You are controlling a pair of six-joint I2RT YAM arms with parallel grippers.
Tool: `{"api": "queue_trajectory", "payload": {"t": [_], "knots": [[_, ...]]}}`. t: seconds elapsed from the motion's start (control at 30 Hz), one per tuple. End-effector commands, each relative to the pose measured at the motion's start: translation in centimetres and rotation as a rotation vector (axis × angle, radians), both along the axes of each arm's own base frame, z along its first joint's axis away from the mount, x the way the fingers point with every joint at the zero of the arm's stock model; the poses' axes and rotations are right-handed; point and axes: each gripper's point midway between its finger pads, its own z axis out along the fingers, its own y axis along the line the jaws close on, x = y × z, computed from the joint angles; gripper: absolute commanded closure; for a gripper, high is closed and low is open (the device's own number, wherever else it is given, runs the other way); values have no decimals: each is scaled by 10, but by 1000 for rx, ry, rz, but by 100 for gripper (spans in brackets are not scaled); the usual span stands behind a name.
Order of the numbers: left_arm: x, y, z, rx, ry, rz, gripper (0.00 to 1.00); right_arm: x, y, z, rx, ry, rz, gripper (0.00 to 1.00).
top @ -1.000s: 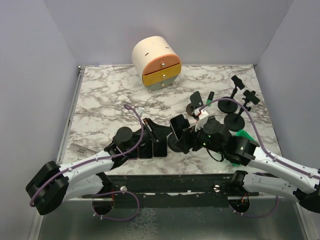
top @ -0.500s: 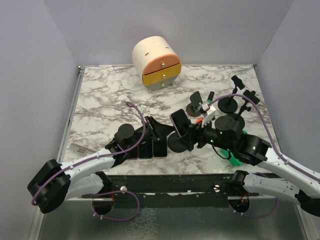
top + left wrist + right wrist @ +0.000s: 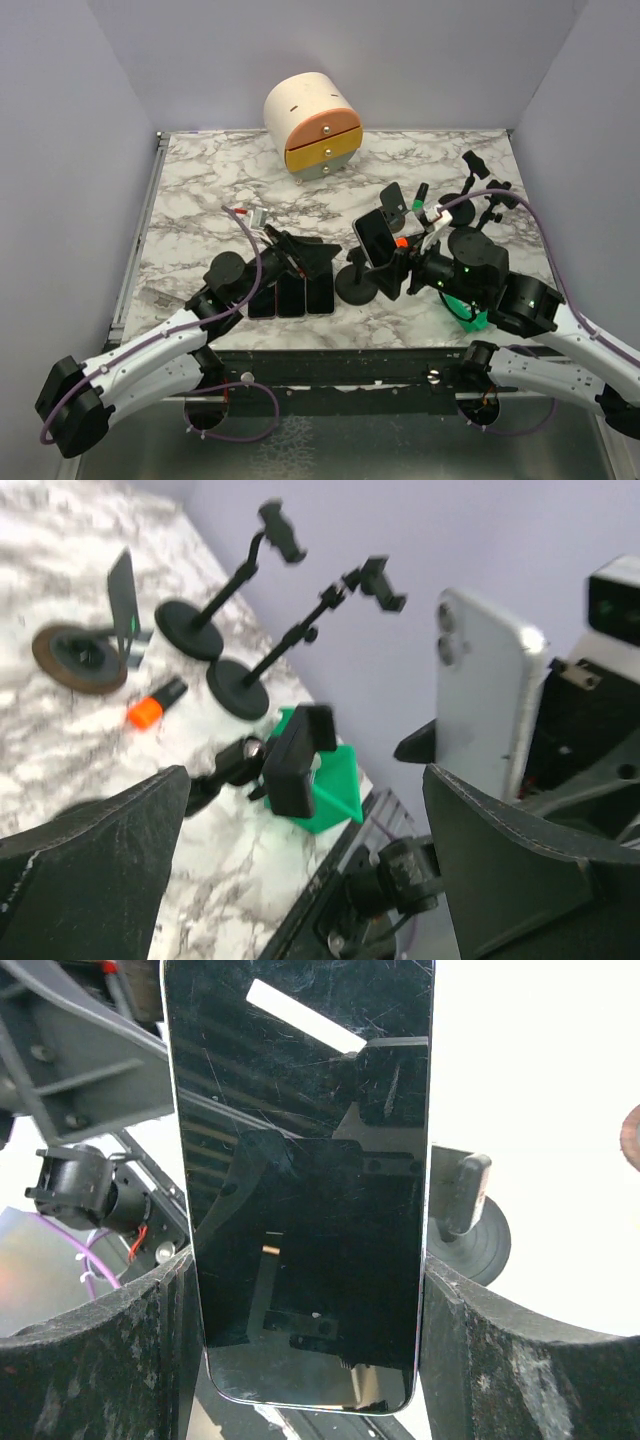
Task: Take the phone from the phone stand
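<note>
Phone [image 3: 373, 240] aloft over the marble table [image 3: 200, 180], a little right of the middle and toward the near edge, pinched by its long sides between the fingers of the right gripper [image 3: 303, 1290]. It stands upright, its long axis running across those fingers. The dark screen is turned back to the right wrist and the pale back with its lenses faces the left arm.

The phone stand [image 3: 357, 286] sits on the table just beside it. Seen from the left wrist, its clamp head [image 3: 293, 762] looks empty and apart from the phone, which rides higher. By that reading the phone is out of the cradle and the job is nearly done.

The left gripper [image 3: 312, 256] hovers just left of the stand, jaws spread wide with nothing between them.

To my eye the next move hinges on this: the phone is wholly the right arm's, and the clamp lies lower and close beside it. A carry up and away from the stand would keep the lower end from snagging. Three other phones [image 3: 290, 298] lie flat in a row by the near edge, just left of the stand's base.
</note>
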Motion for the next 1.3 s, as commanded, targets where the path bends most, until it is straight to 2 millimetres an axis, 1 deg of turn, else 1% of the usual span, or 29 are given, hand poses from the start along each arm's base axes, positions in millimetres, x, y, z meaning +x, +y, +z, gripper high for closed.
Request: {"api": "queue_trajectory", "payload": {"t": [0.0, 0.1, 0.23, 0.27, 0.4, 0.5, 0.63, 0.7, 0.8, 0.9, 0.97, 1.0, 1.07, 1.17, 1.27], "knots": [[6, 19, 50, -8, -157, 97, 1, 13, -9, 27, 57, -108, -64, 100], [2, 15, 74, -21, -209, 66, 1, 14, -7, 28, 74, -123, -64, 100], [-7, -1, 90, -18, -244, -34, 1, 18, -5, 28, 89, -137, -74, 100], [-12, -6, 93, -18, -251, -77, 1, 19, -4, 30, 94, -139, -75, 100], [-19, -20, 102, -25, -252, -165, 1, 22, 0, 33, 112, -146, -79, 100], [-20, -26, 107, -28, -250, -195, 1, 24, 5, 34, 116, -144, -72, 100], [-22, -32, 106, -24, -243, -231, 6, 26, 9, 32, 104, -133, -74, 100], [-23, -33, 104, -23, -237, -239, 10, 27, 10, 31, 104, -130, -77, 100], [-23, -35, 101, -18, -230, -249, 20, 29, 10, 30, 105, -123, -89, 100], [-21, -38, 98, -11, -220, -253, 34, 32, 10, 28, 98, -113, -106, 100], [-19, -40, 96, -8, -208, -255, 39, 34, 12, 27, 84, -104, -111, 100], [-18, -42, 95, -7, -202, -257, 43, 35, 12, 25, 71, -97, -116, 100], [-16, -45, 96, -4, -201, -263, 48, 38, 14, 22, 46, -87, -121, 100], [-14, -48, 96, 2, -200, -266, 50, 40, 17, 20, 25, -77, -122, 100], [-10, -50, 94, 15, -195, -258, 56, 41, 19, 19, 16, -74, -118, 100]]}}
